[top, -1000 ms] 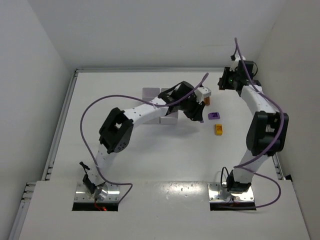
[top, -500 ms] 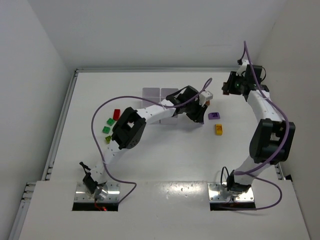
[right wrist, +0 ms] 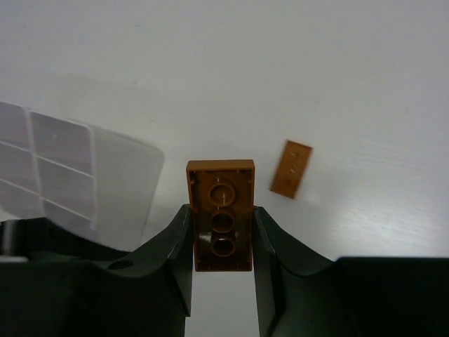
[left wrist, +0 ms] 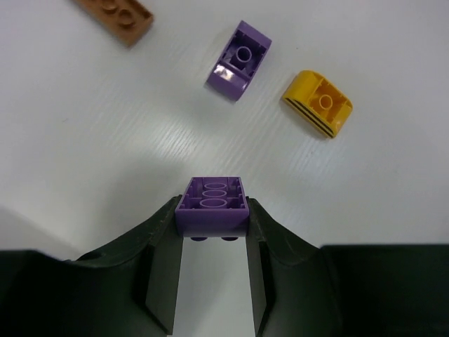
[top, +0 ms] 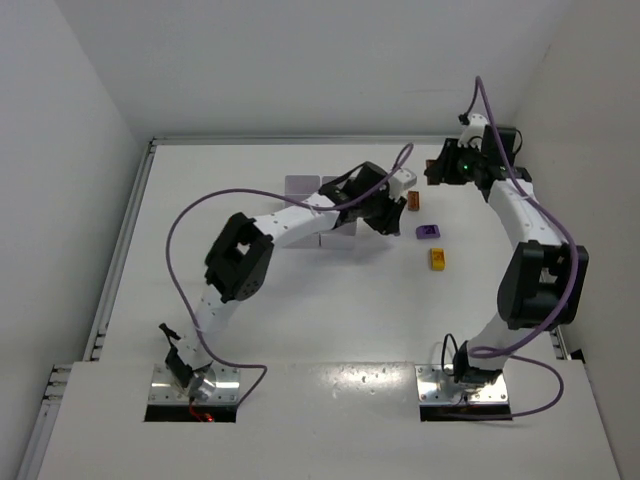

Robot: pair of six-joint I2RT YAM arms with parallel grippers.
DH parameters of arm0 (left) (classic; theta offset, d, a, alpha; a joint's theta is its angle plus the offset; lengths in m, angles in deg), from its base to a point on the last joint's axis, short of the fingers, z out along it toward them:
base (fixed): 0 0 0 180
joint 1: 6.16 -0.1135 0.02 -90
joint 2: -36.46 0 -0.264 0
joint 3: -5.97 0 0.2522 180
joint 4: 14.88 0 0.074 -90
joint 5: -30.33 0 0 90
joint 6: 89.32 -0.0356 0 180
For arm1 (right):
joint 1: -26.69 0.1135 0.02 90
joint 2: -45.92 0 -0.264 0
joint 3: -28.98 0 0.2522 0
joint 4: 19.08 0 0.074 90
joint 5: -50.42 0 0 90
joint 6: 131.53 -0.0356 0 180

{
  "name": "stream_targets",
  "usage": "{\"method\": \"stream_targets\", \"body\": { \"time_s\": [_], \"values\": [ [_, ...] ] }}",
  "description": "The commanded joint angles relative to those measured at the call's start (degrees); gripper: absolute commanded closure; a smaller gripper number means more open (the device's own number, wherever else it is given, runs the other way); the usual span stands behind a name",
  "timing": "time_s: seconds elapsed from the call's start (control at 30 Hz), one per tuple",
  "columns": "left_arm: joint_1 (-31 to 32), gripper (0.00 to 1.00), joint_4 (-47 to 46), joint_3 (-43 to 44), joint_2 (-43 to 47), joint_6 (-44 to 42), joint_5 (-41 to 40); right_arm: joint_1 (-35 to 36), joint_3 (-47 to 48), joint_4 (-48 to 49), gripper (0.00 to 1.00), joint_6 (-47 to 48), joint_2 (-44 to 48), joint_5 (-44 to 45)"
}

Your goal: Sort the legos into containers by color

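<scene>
My left gripper (left wrist: 211, 210) is shut on a purple brick (left wrist: 211, 205) and holds it above the table. In the top view, it (top: 388, 203) hangs just right of the white tray (top: 300, 186), which the left arm partly hides. My right gripper (right wrist: 222, 226) is shut on an orange-brown brick (right wrist: 222, 214), underside towards the camera. In the top view, it (top: 440, 168) is right of centre, toward the back. Loose on the table lie an orange-brown plate (top: 412, 200) (right wrist: 291, 168) (left wrist: 116, 15), a purple brick (top: 428, 231) (left wrist: 239, 60) and a yellow brick (top: 438, 258) (left wrist: 317, 102).
The tray's compartments (right wrist: 42, 165) show at the left of the right wrist view. White walls enclose the table at the back and on both sides. A metal rail (top: 120, 240) runs along the left edge. Purple cables loop over both arms.
The left arm's elbow swung back left and now covers the red and green bricks seen half a second ago. The right gripper moved slightly left. Both grippers still hold their bricks.
</scene>
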Motion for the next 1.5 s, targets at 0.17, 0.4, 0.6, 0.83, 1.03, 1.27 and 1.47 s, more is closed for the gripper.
{"method": "stream_targets", "body": {
  "time_s": [0.17,0.4,0.6,0.83,1.03,1.27,1.47],
  "values": [
    [-8.1,1.0,-5.7,-23.1,28.5,2.9,-1.0,10.0,14.2,3.7,1.0,1.2,-9.1,-6.2],
    [-14.5,1.0,-6.2,-31.9,35.8,5.2,-0.4,16.4,21.0,2.2,1.0,2.7,-15.9,-8.7],
    [-18.8,1.0,-6.2,-32.4,36.3,5.2,1.3,20.7,21.5,2.2,1.0,3.9,-18.5,-8.7],
    [-22.4,1.0,-6.7,-32.4,35.8,6.3,3.3,24.1,21.4,2.7,1.0,5.6,-19.0,-7.5],
    [-23.5,1.0,-6.7,-31.9,35.3,6.8,5.0,25.2,21.4,2.7,1.0,7.2,-20.2,-6.3],
    [-24.0,1.0,-6.7,-31.9,34.7,6.8,6.1,26.3,21.9,2.7,0.91,12.5,-21.3,-4.0],
    [-24.0,1.0,-6.7,-31.9,34.2,6.8,7.3,27.3,22.5,2.7,0.82,15.2,-22.0,-2.8]
  ]
}}
